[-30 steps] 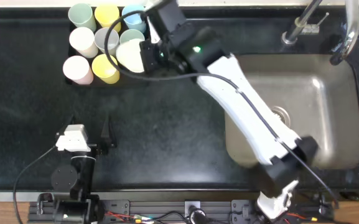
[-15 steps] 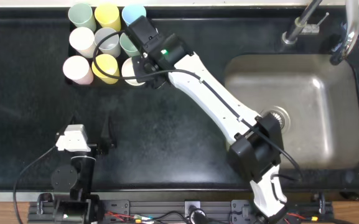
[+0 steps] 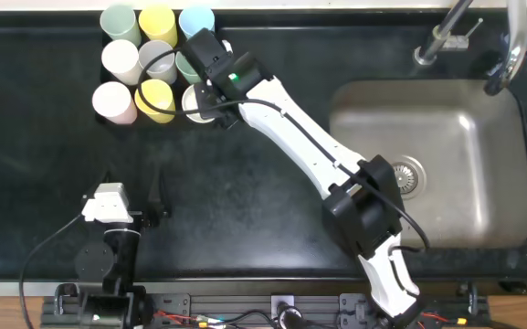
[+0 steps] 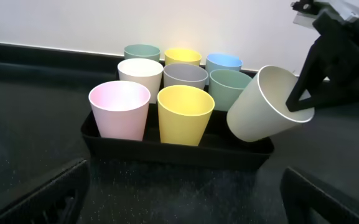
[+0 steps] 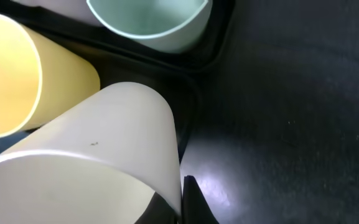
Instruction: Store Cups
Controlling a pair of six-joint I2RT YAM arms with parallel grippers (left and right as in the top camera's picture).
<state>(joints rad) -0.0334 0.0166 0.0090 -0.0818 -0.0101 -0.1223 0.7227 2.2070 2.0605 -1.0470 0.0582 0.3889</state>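
Toward the near left edge of the worktop [image 3: 245, 210], the left gripper [image 3: 133, 183] is idling with its fingers spread apart, well clear of the tray. Farther back, the right gripper [image 4: 300, 102] is clamping the cream cup [image 4: 263, 106] by its rim. It is tilting the base into the black tray's [image 4: 167, 152] near right corner, probably the last free slot beside eight upright cups [image 4: 185, 115].

The cream cup [image 4: 260, 111], pink cup [image 4: 119, 111] and yellow cup [image 4: 185, 116] stand out against the black tray [image 4: 167, 153].

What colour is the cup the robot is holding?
The cup is cream white, clearest in the left wrist view.
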